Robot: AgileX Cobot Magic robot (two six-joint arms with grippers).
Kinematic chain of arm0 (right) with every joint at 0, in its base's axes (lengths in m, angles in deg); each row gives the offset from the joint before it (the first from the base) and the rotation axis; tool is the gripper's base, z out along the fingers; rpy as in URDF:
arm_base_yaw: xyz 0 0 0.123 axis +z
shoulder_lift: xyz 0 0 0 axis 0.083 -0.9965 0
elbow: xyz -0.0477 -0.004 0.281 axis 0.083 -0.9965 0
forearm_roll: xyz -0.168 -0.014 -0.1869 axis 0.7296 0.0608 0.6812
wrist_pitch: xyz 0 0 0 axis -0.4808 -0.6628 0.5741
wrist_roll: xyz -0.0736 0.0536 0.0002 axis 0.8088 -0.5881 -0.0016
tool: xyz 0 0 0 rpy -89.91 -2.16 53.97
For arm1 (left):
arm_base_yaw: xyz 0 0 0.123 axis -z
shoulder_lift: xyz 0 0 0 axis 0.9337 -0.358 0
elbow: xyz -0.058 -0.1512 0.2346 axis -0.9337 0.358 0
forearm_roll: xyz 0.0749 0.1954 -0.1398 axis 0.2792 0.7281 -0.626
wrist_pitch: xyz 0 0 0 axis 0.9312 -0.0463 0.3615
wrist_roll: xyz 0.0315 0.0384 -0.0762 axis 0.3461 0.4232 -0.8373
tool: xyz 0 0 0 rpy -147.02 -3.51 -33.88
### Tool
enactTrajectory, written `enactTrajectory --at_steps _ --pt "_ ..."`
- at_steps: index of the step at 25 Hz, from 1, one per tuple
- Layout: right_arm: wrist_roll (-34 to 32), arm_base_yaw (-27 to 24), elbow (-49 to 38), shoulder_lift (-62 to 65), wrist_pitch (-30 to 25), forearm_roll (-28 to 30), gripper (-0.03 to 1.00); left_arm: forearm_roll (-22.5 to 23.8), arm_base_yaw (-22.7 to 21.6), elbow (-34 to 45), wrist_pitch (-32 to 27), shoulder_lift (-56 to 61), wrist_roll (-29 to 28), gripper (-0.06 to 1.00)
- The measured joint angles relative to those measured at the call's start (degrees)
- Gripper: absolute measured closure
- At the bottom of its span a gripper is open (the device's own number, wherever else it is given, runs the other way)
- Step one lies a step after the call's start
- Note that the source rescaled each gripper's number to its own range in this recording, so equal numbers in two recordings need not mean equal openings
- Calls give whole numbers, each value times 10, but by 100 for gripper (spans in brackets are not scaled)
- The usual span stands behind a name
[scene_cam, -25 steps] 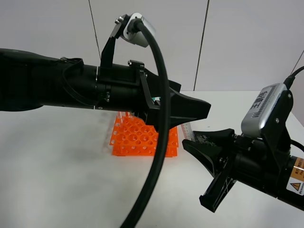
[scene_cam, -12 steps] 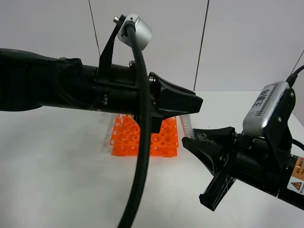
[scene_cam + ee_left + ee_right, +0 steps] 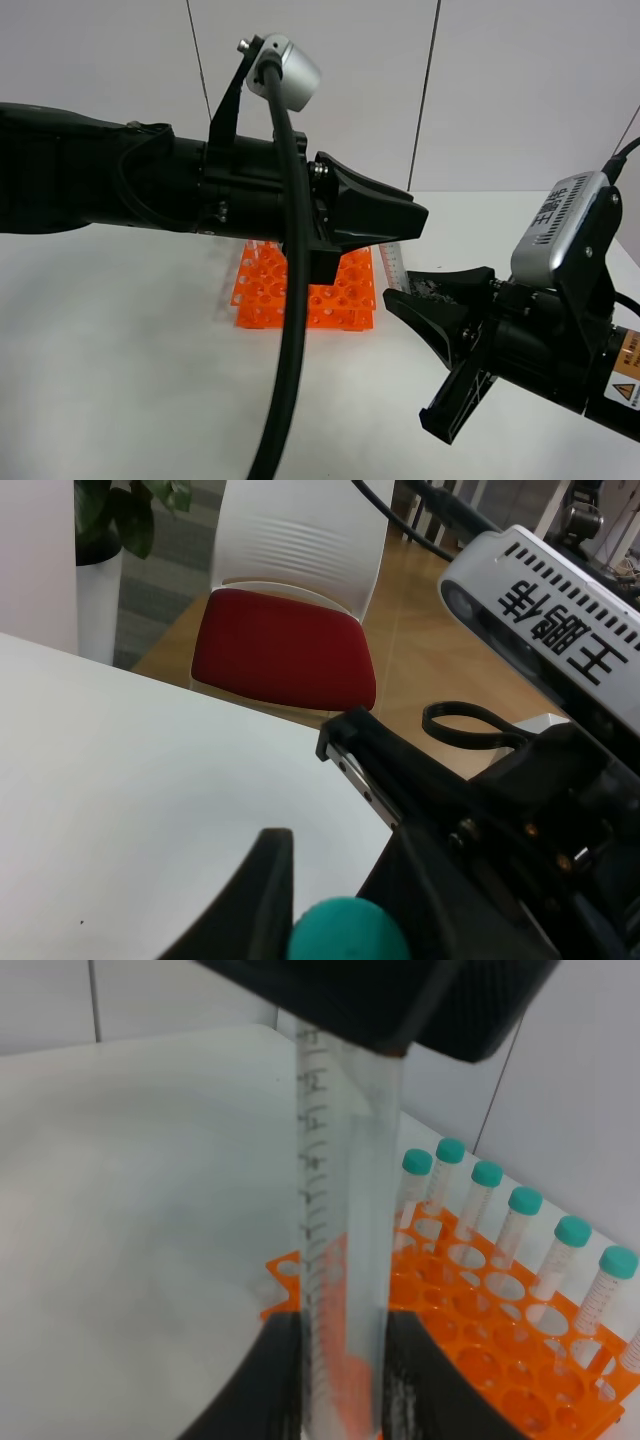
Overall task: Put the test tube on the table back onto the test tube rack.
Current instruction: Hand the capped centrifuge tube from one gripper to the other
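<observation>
Orange test tube rack (image 3: 345,300), clear test tube (image 3: 345,1210) with black graduations, white table (image 3: 120,380), red chair seat (image 3: 283,650)

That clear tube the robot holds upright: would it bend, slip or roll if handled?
The tube is probably stiff: it stands straight in the right gripper. Its smooth clear wall might slip in a loose grip. Round and slim, it would likely roll if laid on the table.

The test tube (image 3: 345,1210) is clear, smooth plastic with a matt teal cap (image 3: 345,932); the rack (image 3: 258,292) glossy orange plastic; the table (image 3: 120,350) matt white.
</observation>
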Motion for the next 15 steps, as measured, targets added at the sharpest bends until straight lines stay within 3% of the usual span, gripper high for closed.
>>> enactTrajectory --at_steps 6,8,11,15 --pt "-1 0 0 0 0 3 67 1 0 -2 -1 0 1 94" --pt "-5 0 0 0 2 5 60 1 0 -3 -1 0 1 94" --pt "-18 0 0 0 1 6 42 1 0 -16 -7 0 1 94" --pt "-44 0 0 0 1 14 35 1 0 -24 -2 0 1 94"
